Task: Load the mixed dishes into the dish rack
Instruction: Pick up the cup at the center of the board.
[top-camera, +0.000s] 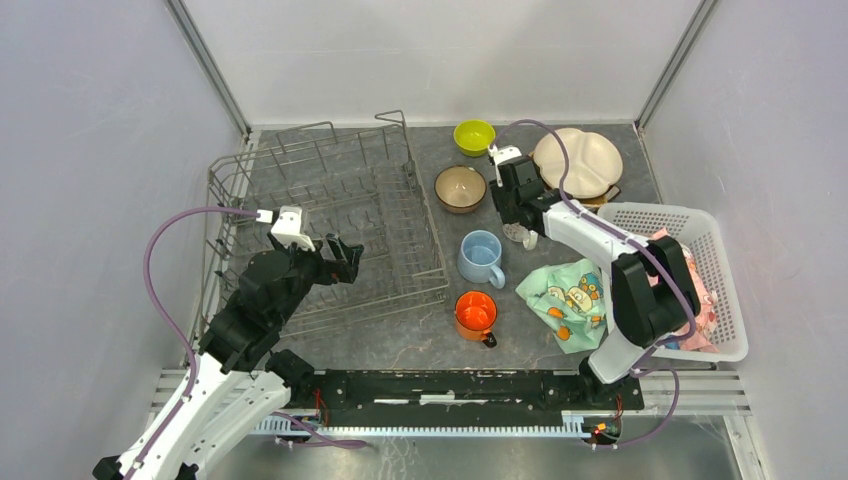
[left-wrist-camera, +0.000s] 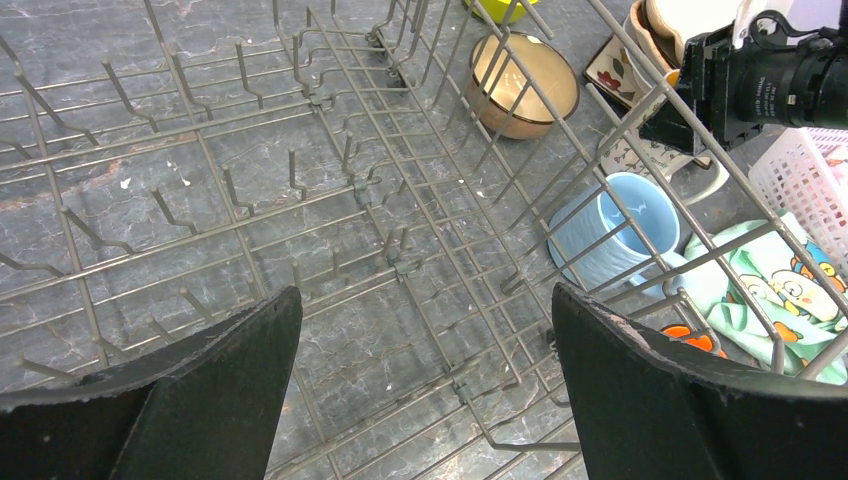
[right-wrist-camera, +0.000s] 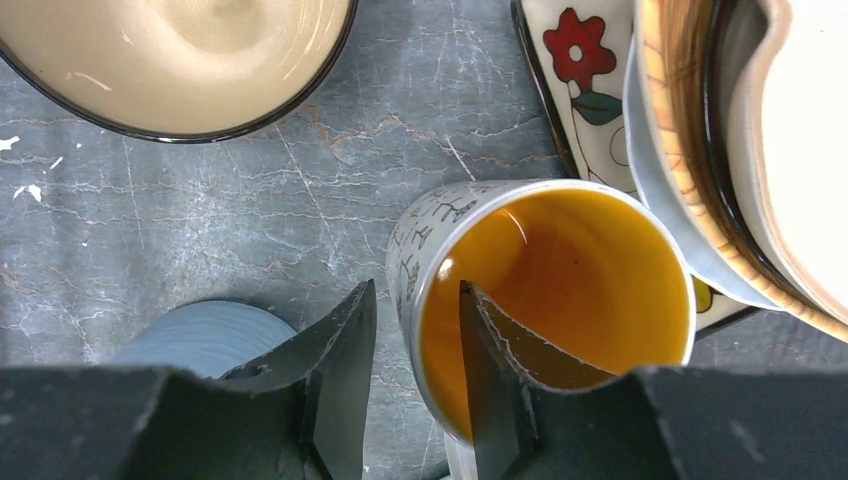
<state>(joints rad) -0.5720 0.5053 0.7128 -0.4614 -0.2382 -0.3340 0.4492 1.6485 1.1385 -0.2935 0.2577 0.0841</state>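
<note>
While the empty dish rack (top-camera: 330, 215) fills centre left of the top view, the left gripper (left-wrist-camera: 425, 310) hangs over it, jaws wide apart. Right of centre, the right gripper (right-wrist-camera: 416, 287) straddles the upright white patterned mug (right-wrist-camera: 570, 270), one finger inside the wall, one outside. Clamped? Not yet. The rack lies well left of the mug.

A lab robot cell: plain white panels (top-camera: 90, 150) on aluminium posts (top-camera: 205, 60) box in a grey marbled table (top-camera: 400, 345), with two cabled arms (top-camera: 255, 295) bolted to a rail (top-camera: 460, 385) at its edge.
</note>
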